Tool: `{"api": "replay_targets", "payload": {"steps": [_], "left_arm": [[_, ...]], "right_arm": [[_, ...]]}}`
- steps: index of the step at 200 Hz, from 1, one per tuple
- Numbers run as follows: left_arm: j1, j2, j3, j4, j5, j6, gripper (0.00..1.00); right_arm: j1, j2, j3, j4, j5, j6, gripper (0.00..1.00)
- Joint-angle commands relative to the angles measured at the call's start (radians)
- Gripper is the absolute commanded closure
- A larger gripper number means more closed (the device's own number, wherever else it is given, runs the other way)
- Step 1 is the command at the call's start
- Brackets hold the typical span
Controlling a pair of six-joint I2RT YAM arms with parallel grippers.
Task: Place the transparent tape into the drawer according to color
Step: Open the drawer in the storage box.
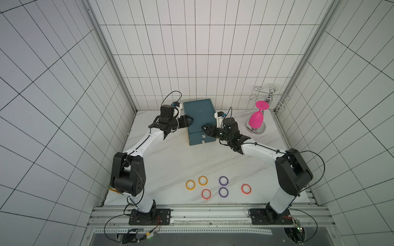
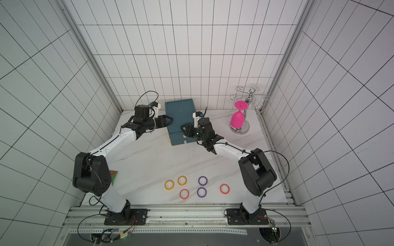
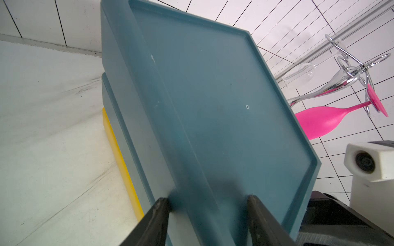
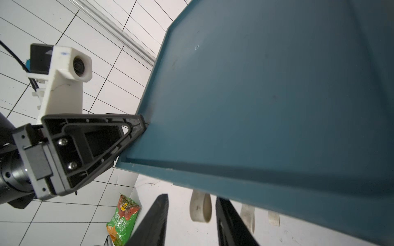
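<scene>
Six tape rings (image 1: 206,193), two yellow, two purple, two red, lie flat at the tabletop's (image 1: 170,161) 6 o'clock. Farther in, the right pincer (image 4: 191,198), narrow, flanks a white pull loop (image 4: 200,210) without clamping it. At 12 o'clock stands the blue cabinet (image 1: 199,110). The left pincer (image 3: 207,199) straddles its 9 o'clock rim; whether it grips, I cannot tell.

A blue cabinet (image 1: 199,112) stands at the table's (image 1: 170,161) 12 o'clock, the left gripper (image 1: 191,121) at its 9 o'clock side and the right gripper (image 1: 204,130) at its front, toward 4 o'clock. Near 6 o'clock lie orange-yellow rings (image 1: 190,184), (image 1: 203,180), purple rings (image 1: 223,180), (image 1: 223,192) and red rings (image 1: 206,194), (image 1: 246,189). At 2 o'clock a pink glass (image 1: 257,119) hangs inverted on a chrome rack (image 1: 255,129).
</scene>
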Motion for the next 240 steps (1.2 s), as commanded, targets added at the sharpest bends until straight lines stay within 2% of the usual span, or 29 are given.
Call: {"api": "replay_targets", "payload": {"steps": [1, 35, 92, 141, 240], "left_arm": [[-0.02, 0.017, -0.022, -0.07, 0.021, 0.02, 0.39], [-0.021, 0.018, -0.024, -0.073, 0.016, 0.023, 0.4], [-0.02, 0.02, -0.021, -0.081, 0.007, 0.027, 0.41], [-0.02, 0.017, -0.022, -0.086, -0.008, 0.027, 0.41], [-0.019, 0.014, -0.019, -0.096, -0.041, 0.03, 0.42]], "right_arm": [[0.0, 0.025, 0.043, 0.046, 0.034, 0.014, 0.65], [-0.003, 0.032, 0.04, 0.047, 0.048, 0.022, 0.73], [-0.007, 0.016, 0.007, 0.07, 0.086, 0.042, 1.0], [-0.007, -0.026, -0.049, 0.062, 0.081, 0.064, 1.0], [0.008, -0.238, -0.253, -0.045, 0.032, 0.08, 1.0]]}}
